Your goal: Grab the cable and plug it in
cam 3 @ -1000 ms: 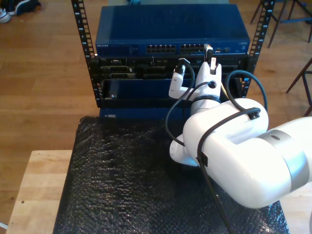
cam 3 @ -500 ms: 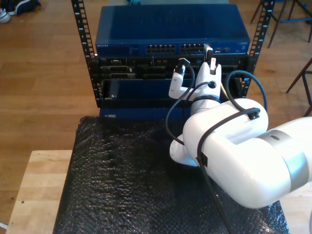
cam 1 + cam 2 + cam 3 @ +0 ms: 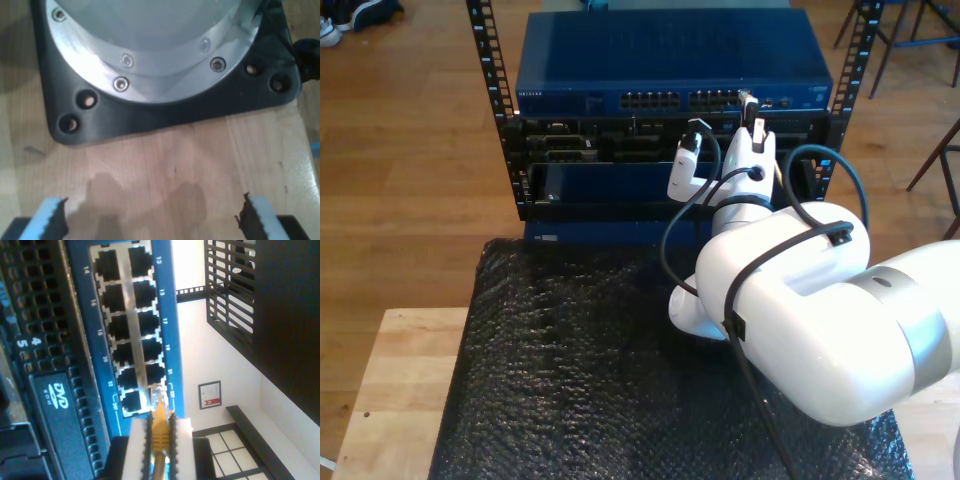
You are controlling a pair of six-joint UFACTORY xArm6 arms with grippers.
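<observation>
My second gripper [image 3: 159,440] is clamped on the cable [image 3: 159,432]: the two white fingers [image 3: 137,450] press the orange-yellow boot from either side, and the pale yellow cord runs back between them toward the wrist. The small clear plug [image 3: 156,396] projects just ahead of the fingertips, and its tip sits at the mouth of a port in the last pair of the port block [image 3: 131,330] on the blue switch [image 3: 165,315]; I cannot tell whether it is fully seated. Beside that block, on the far side from the plug, lies a black perforated panel [image 3: 45,350] with a DVD drive front [image 3: 57,405]. In the exterior view the same gripper [image 3: 750,112] is raised to the blue switch [image 3: 665,60] at the top of the rack [image 3: 500,110], at the end of the port row toward the exterior view's right, with the white arm [image 3: 800,320] reaching up from the black bubble-wrap mat [image 3: 570,380]. My first gripper [image 3: 155,217] stands wide apart and holds nothing; its blue-padded fingertips [image 3: 50,215] hang over a bare wooden tabletop [image 3: 165,165]. Ahead of these jaws sits a black mounting plate [image 3: 165,112] carrying a round silver arm base [image 3: 150,40] fixed with screws.
</observation>
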